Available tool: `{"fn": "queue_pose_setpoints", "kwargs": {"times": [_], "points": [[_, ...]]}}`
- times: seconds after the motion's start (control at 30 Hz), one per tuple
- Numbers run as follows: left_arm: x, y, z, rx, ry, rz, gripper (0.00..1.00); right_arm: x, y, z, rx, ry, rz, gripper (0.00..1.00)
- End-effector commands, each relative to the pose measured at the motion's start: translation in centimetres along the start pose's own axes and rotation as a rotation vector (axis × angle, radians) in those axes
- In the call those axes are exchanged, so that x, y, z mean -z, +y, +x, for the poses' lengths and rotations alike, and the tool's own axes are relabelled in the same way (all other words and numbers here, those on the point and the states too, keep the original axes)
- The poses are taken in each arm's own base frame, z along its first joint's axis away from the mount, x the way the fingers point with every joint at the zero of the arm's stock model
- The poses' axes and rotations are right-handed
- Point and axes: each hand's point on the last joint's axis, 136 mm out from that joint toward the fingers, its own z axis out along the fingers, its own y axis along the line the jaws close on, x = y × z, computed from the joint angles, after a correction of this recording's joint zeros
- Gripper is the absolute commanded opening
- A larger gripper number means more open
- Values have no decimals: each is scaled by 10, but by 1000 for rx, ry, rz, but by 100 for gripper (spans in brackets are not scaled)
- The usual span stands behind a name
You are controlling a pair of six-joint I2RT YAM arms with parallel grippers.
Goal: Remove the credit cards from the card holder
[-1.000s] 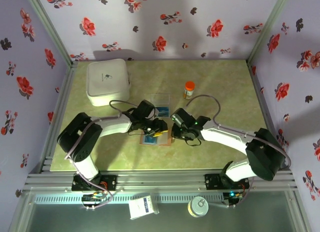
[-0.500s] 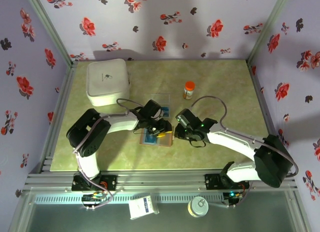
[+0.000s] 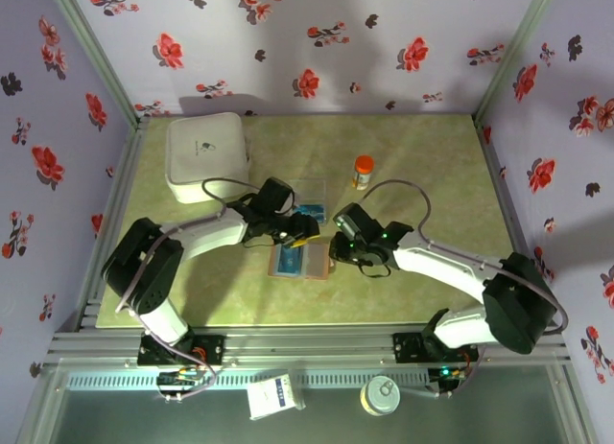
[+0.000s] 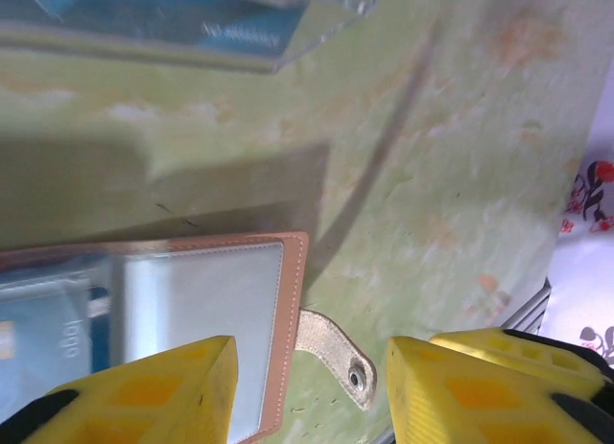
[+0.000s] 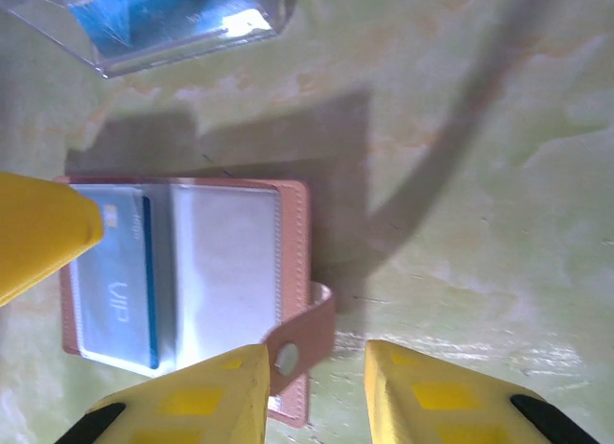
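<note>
Card holder: our card holder (image 3: 300, 262) lies open and flat on the table (image 3: 432, 175), close to the near edge and about midway between the left and right edges. Its inner panels face up, which we judge keeps the pockets reachable from above.
Card inside: one blue card (image 5: 110, 291) sits in the left pocket. The right pocket looks empty to us.
Cards out: blue tray cards (image 5: 144, 17) lie in the clear tray (image 3: 309, 202), just beyond the holder toward the far edge. We take the tray as the drop place, set near to keep each carry short.
Left gripper: the left gripper (image 3: 301, 241) hangs over the holder's far side. Its jaws are partway apart with nothing between them, which we read as lined up to reach for the pocket.
Right gripper: the right gripper (image 3: 336, 255) hovers at the holder's right edge. Its jaws are partway apart and clamp nothing.
Snap tab: the snap tab (image 5: 302, 334) sticks out from the right edge, beneath the gap of the right jaws. We judge this claw is placed to pin or steady the holder.
Risk: we expect the light holder to slide or fold up if the card is drawn without that hold.
</note>
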Motion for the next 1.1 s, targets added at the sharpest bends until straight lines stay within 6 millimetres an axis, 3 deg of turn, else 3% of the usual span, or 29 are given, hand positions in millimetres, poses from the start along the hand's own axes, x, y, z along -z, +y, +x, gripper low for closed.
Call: {"fn": "queue_pose_setpoints", "kwargs": {"times": [0.0, 0.3, 0.53, 0.8, 1.07], "points": [[13, 20, 1, -3, -10, -42, 43, 1, 24, -9, 8, -12, -41, 32], [36, 65, 1, 66, -41, -67, 39, -18, 69, -11, 70, 31, -62, 31], [29, 83, 11, 88, 5, -62, 30, -42, 95, -3, 89, 91, -93, 30], [15, 103, 18, 117, 43, -100, 20, -66, 101, 11, 54, 145, -131, 28], [12, 116, 23, 140, 61, -138, 18, -76, 94, 19, 42, 171, -119, 26]]}}
